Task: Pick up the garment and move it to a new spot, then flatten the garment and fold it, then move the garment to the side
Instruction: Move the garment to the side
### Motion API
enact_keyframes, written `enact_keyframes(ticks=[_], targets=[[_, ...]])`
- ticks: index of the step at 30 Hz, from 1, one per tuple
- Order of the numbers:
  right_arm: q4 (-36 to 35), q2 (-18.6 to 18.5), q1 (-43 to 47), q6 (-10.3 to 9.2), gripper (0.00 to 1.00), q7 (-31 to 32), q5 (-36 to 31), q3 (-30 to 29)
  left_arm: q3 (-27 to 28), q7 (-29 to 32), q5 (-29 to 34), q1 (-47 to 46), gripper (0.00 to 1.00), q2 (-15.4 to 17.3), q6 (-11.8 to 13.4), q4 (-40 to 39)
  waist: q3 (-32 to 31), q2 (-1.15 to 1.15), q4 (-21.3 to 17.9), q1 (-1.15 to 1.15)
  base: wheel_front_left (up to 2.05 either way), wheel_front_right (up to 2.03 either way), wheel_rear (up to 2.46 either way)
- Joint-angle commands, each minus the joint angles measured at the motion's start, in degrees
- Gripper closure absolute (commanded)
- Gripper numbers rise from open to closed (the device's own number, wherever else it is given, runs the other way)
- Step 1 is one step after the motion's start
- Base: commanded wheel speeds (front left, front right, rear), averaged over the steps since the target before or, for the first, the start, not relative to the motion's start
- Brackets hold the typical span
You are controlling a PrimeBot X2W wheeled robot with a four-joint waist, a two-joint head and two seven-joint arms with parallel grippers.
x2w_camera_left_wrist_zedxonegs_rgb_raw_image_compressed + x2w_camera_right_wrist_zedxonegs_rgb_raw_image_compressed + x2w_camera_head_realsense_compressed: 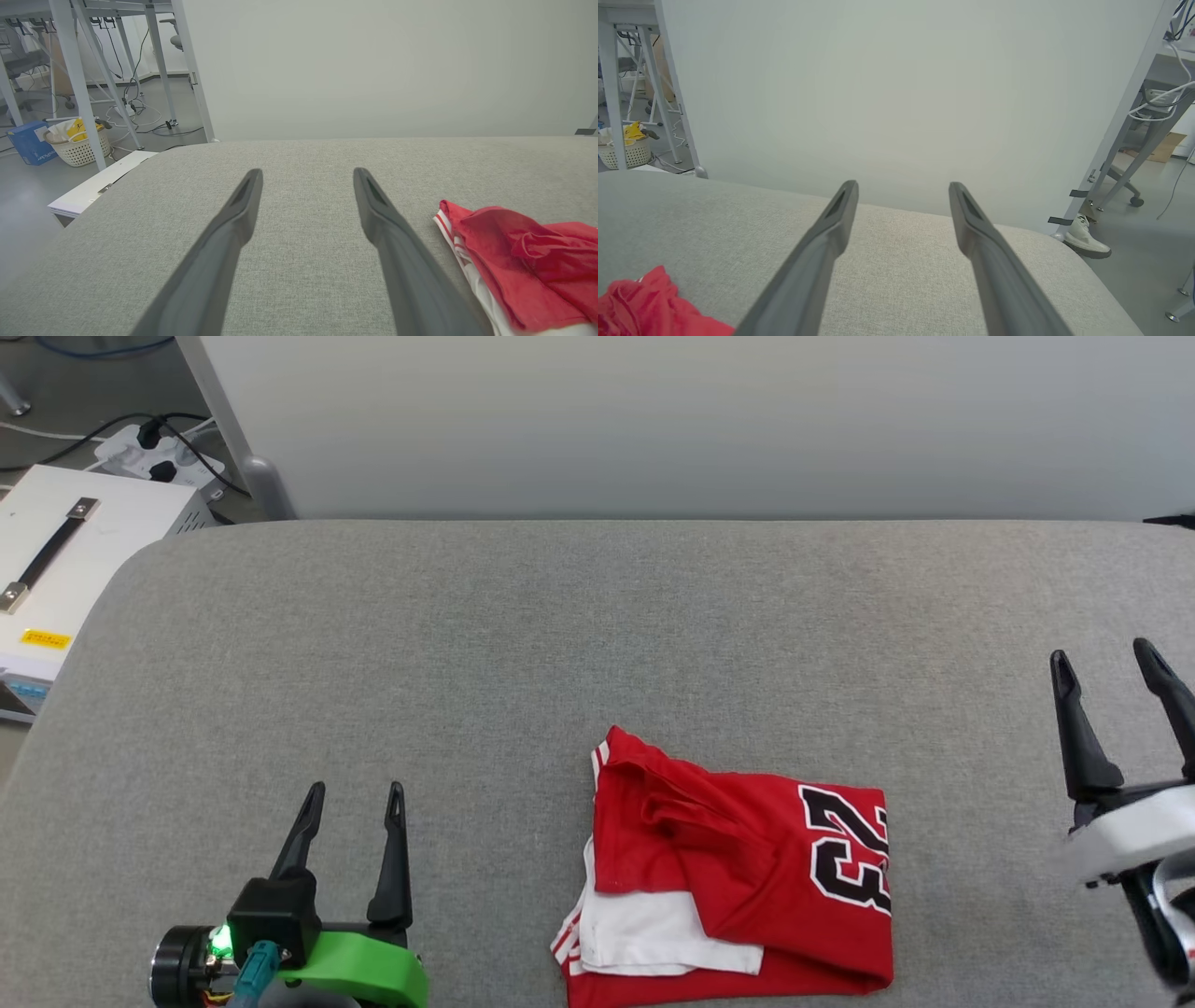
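Garment [747, 896] lay in the lower centre of the head view on the grey counter [560, 644], doubled into a rough, compact rectangle; folding looked done, if untidily, with a ridge of bunched cloth across the top layer and a white sleeve poking out at the lower left; what seemed left was the shift to the side, since it sat between the two arms; the left gripper [357, 791], lower left, stood released and empty, well apart from the cloth; the right gripper [1102, 651], at the right edge, was likewise released and holding nothing. The garment was thin, limp red cloth with red-white striped trim and a black, white-edged "23" facing up near its right edge; the counter's cover was a coarse, matte weave, rounded at the upper-left corner; the fingers [224, 242] were long, dark, tapering and rigid.
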Motion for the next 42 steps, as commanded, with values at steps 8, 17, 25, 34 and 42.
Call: enact_keyframes(ticks=[8, 17, 25, 34, 42], targets=[[0.2, -10.6, -7.6, -0.04, 0.00, 27.9, 21.5, 5.9, -0.2, -0.3, -0.1, -0.5, 0.00, -0.4, -0.2, 0.2, 1.7, 0.00, 1.0, 0.00, 0.00, 0.00, 0.00], [4.0, -13.8, -7.5, -0.04, 0.00, 51.4, 40.6, 10.0, -1.2, -0.3, -0.2, -2.7, 0.00, -0.5, -0.4, 0.6, 4.5, 0.00, 3.2, 0.00, 0.00, 0.00, 0.00], [7.9, -11.6, -6.2, -0.04, 0.00, 56.5, 44.8, 13.4, -2.2, -0.3, -0.4, -4.5, 0.00, -0.7, -0.3, 0.9, 7.7, 0.00, 6.0, 0.00, 0.00, 0.00, 0.00], [12.8, -7.8, -7.1, -0.04, 0.00, 54.5, 46.4, 19.0, -2.8, -0.3, -0.6, -6.3, 0.00, -0.7, 0.0, 1.3, 10.0, 0.00, 7.3, 0.00, 0.00, 0.00, 0.00], [13.3, -8.8, -8.1, -0.04, 1.00, 49.7, 47.4, 23.9, -3.2, -0.3, -0.6, -6.9, 0.00, -0.8, 0.3, 1.8, 10.2, 0.00, 7.6, 0.00, 0.00, 0.00, 0.00]])
